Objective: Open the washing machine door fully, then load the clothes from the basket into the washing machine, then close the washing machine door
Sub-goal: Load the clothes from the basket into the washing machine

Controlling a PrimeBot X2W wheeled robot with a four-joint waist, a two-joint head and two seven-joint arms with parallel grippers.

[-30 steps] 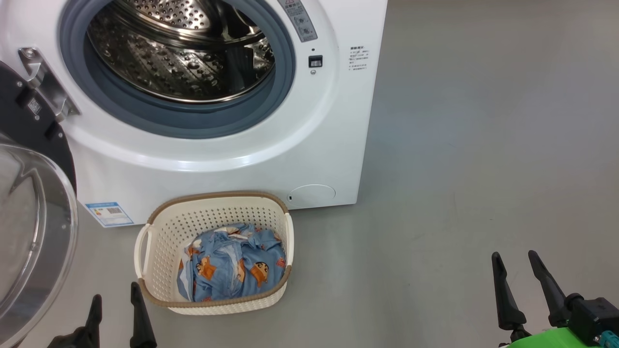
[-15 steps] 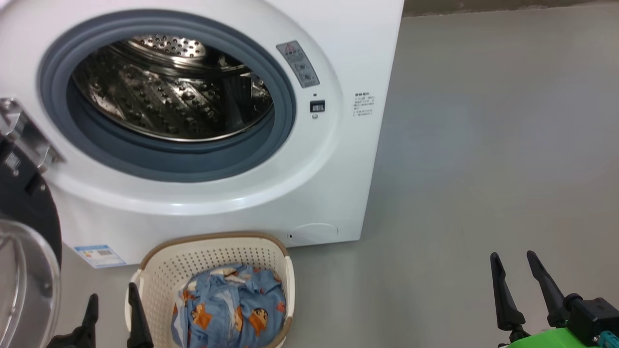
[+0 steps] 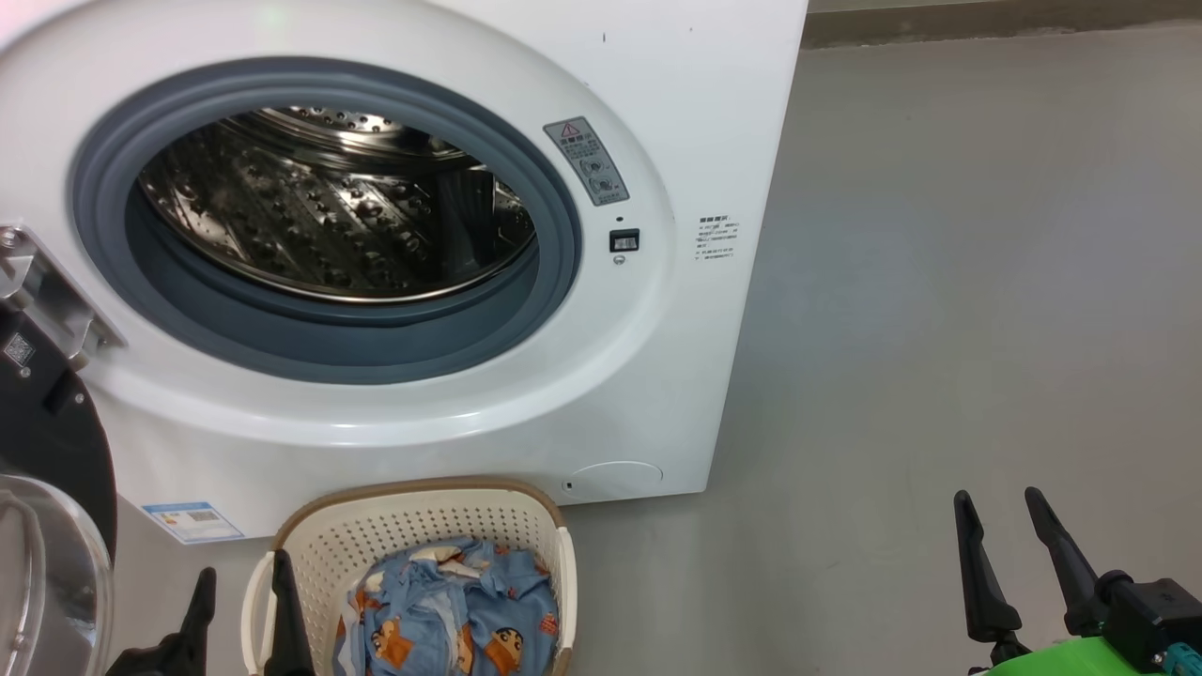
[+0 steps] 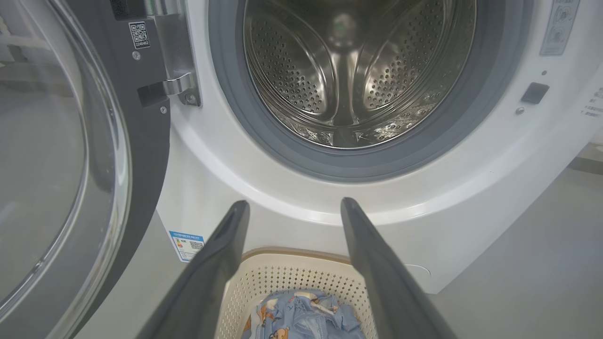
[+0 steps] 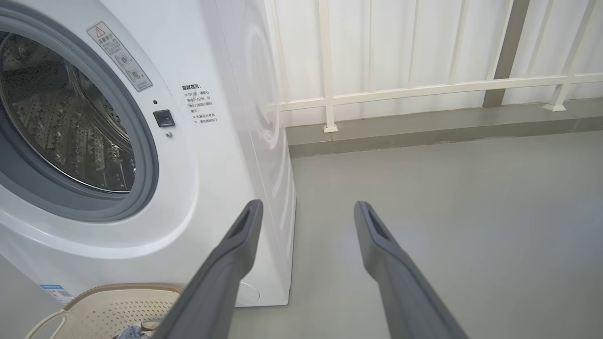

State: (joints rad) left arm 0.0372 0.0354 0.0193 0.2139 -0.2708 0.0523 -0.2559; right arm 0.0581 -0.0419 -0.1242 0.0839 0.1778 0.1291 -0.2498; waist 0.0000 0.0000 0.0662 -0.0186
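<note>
The washing machine [image 3: 657, 376] stands in front of me with its steel drum [image 3: 329, 225] exposed. The washing machine door [image 3: 47, 441] is swung open to the left, its glass bowl at the lower left. On the floor against the machine sits the basket [image 3: 423, 526], holding the light blue printed clothes [image 3: 451, 610]. My left gripper [image 3: 242, 568] is open at the basket's left edge; in the left wrist view the left gripper [image 4: 294, 203] hangs above the basket [image 4: 292, 278] and clothes [image 4: 301, 315], pointing at the drum. My right gripper [image 3: 997, 498] is open over bare floor, far right.
Grey floor [image 3: 939, 329] stretches to the right of the machine. In the right wrist view, a white railing [image 5: 424, 89] and a low kerb [image 5: 424, 132] run behind the machine, and the basket's rim [image 5: 118, 288] shows at the bottom left.
The head camera has tilted up, so the machine and basket sit lower in the picture. The left gripper's fingers sit slightly further right. Both grippers stay open.
</note>
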